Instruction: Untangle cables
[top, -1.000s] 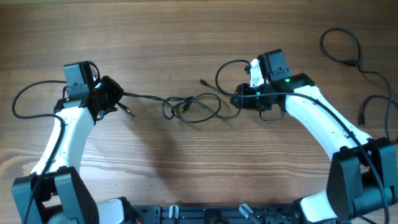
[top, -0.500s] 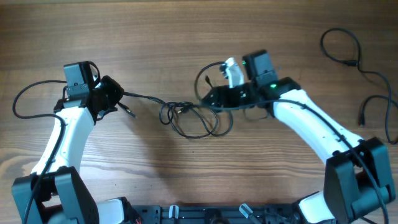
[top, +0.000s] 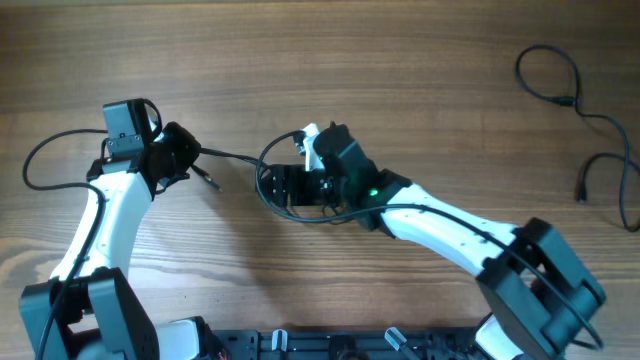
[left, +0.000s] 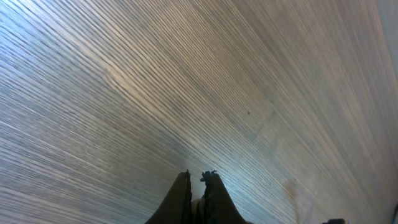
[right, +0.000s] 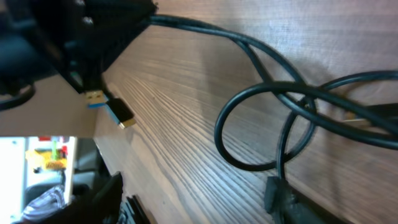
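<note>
1. Your right gripper (top: 292, 186) sits on the clump (right: 292, 99), which lies right at its jaws. In the wrist view the loops cross just ahead of them. These jaws stand wide open and have hold of nothing, though the arm hides the tips from above.
2. A loop (top: 265, 185) bulges from the clump on the side toward the front edge, flat on the table (top: 400, 60).
3. From the clump one strand (top: 232, 155) runs nearly straight, directly away from the right jaws, to your left gripper (top: 190, 152). That line is the strand's long axis, and I judge the coming move turns on it.
4. The left jaws are pressed together and pinch that strand. A plug (right: 107, 107) lies just beside them, outside the knot.
5. Your right arm is much the nearer to the clump. The left is well apart from it and looks best used as an anchor. You will probably want to take one loop with the right and draw it back from the left jaws along the strand's line, not across it.
6. Farthest off, behind the right arm, a spare cable (top: 560, 90) lies well apart from both jaws.
</note>
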